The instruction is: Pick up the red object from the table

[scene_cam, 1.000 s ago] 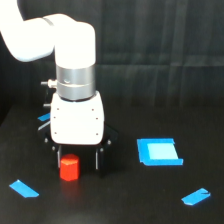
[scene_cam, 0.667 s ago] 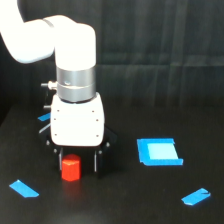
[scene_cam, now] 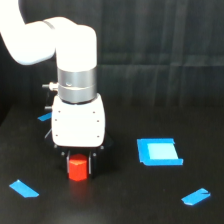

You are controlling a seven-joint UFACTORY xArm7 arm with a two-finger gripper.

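Observation:
The red object (scene_cam: 77,168), a small red-orange block, rests on the black table (scene_cam: 130,200) directly beneath the white wrist of my arm. My gripper (scene_cam: 78,165) points straight down over it. Its dark fingers (scene_cam: 65,164) stand close against the block's two sides, so the gripper looks shut on it. The block's base still touches the table. The white gripper body hides the upper part of the fingers.
A blue square mark (scene_cam: 159,151) lies on the table toward the exterior view's right. Blue tape strips lie at the front left (scene_cam: 23,188), the front right (scene_cam: 196,196) and behind the arm on the left (scene_cam: 45,117). A dark curtain backs the scene.
The gripper has come down a little and its fingers have drawn in from a wide stance onto the block. The block has shifted slightly toward the exterior view's right, centred under the wrist.

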